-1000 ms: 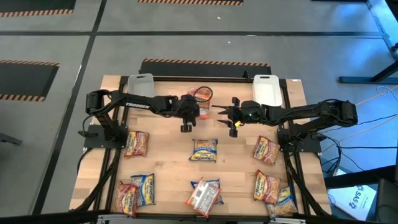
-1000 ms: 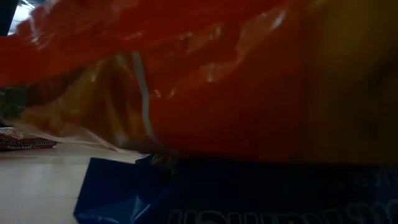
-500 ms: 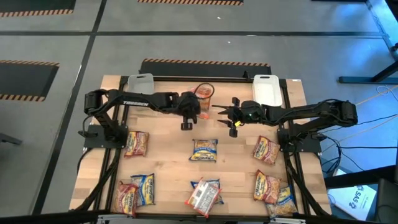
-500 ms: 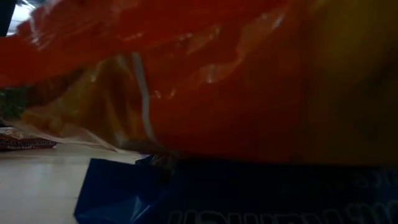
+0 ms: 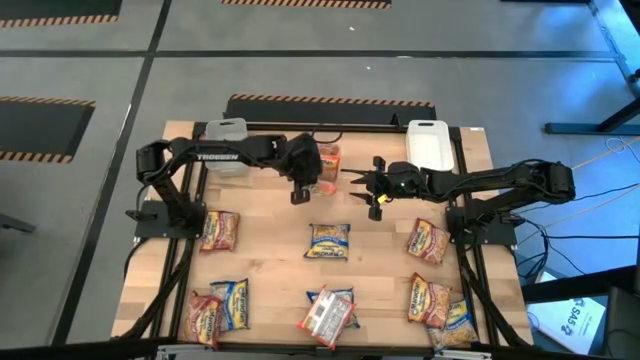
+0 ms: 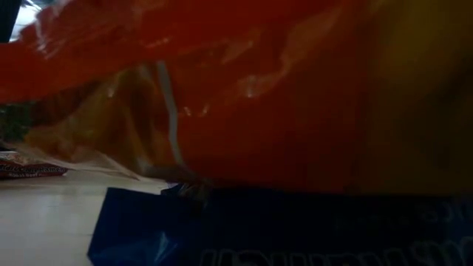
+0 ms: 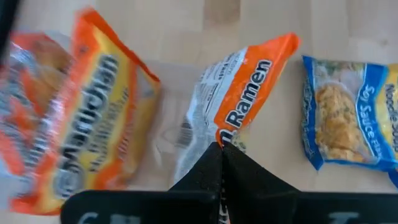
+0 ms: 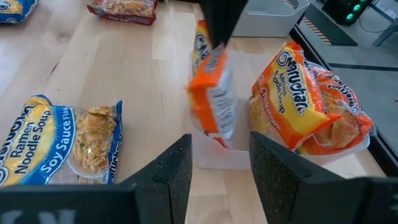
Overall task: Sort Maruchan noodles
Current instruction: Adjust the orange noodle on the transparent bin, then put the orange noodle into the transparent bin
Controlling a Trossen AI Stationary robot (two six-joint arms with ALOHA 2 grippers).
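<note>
Wide wooden bench [image 5: 270, 250], ramen packets scattered across its near half, two white bins at the far edge, and the action sits up at far centre. The left pincer [image 7: 221, 163] is clamped shut on the corner of an orange ramen packet [image 7: 239, 93], dangling it above a clear bin [image 8: 245, 155] that already carries two other orange Maruchan packets [image 8: 305, 109]. So the step in hand looks like the drop-off of orange flavour. The right pincer [image 5: 372, 184] hovers just beside, half open, holding nothing. A blue soy sauce packet [image 8: 59, 146] lies on the bench nearby. Next call: lower over the bin, release cleanly, then fetch another.
</note>
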